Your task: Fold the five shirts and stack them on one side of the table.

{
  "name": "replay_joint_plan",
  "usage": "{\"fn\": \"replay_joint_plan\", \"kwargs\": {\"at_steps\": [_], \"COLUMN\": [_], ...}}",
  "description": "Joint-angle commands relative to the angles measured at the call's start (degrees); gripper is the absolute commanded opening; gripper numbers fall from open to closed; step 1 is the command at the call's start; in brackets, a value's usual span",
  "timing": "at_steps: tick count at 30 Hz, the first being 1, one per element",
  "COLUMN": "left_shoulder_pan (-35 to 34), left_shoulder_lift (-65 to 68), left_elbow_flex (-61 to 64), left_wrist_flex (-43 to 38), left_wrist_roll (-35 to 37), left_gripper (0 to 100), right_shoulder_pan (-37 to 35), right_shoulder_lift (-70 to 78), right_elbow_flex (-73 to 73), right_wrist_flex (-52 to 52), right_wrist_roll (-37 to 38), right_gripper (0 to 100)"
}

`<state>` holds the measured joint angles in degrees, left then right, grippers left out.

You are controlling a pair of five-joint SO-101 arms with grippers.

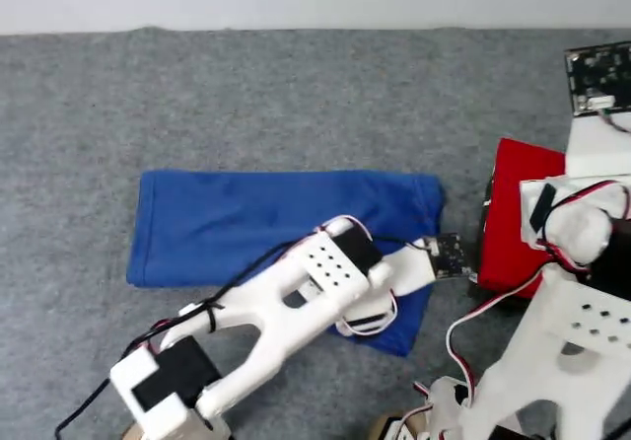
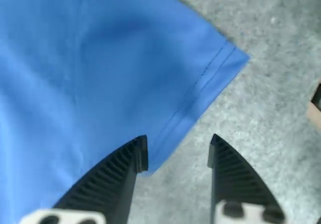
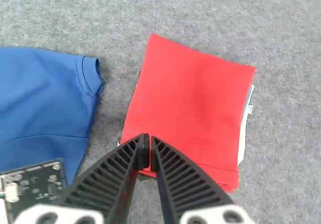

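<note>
blue shirt (image 1: pixel 256 218) lies as a long folded band across the middle of the table (image 1: pixel 296 95). one end comes close to the red shirt (image 1: pixel 513 213), which tops a folded stack at the table's right side, with thin edges of other cloth peeking out beneath it.

the blue cloth looks light, soft and limp, so i judge it will sag and drape from any single hold and crease wherever it is bent. it is not fragile. the grey table cover looks rough enough to drag at it rather than let it slide freely. the best hold seems to be the stitched hem near the corner facing the stack, where the doubled fabric is thicker and less likely to slip out.

left arm (image 1: pixel 276 302) stretches from the near left edge across the band, its wrist over that near corner. left gripper (image 2: pixel 175 153) is spread wide and points down. one finger is at the shirt's hem edge and the other is over bare table, with nothing held between them.

right arm (image 1: pixel 562 341) stands at the near right, over the stack. right gripper (image 3: pixel 149 143) has its fingers pressed together, empty, above the near edge of the red shirt. i cannot tell whether it touches the cloth.
</note>
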<state>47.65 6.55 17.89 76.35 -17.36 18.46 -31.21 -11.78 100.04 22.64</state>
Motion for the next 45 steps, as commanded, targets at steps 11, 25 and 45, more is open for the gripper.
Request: {"fn": "replay_joint_plan", "kwargs": {"at_steps": [11,25,45], "left_shoulder_pan": [0.8,0.8,-8.8], "left_shoulder_lift": [10.1,9.2,-3.8], "left_elbow_flex": [-1.9,-2.6,-2.3], "left_wrist_flex": [-5.6,-6.9,-16.5], "left_wrist_roll": [0.7,2.5,2.6], "left_gripper": [20,1,1], "right_shoulder_pan": [0.7,0.7,0.6], "right_shoulder_lift": [-1.3,-1.5,-1.7], "right_elbow_flex": [-3.0,-2.9,1.1], "right_wrist_flex": [1.4,1.4,0.8], "right_wrist_roll": [-0.7,-0.4,-0.4], "right_gripper": [1.5,1.5,1.5]}}
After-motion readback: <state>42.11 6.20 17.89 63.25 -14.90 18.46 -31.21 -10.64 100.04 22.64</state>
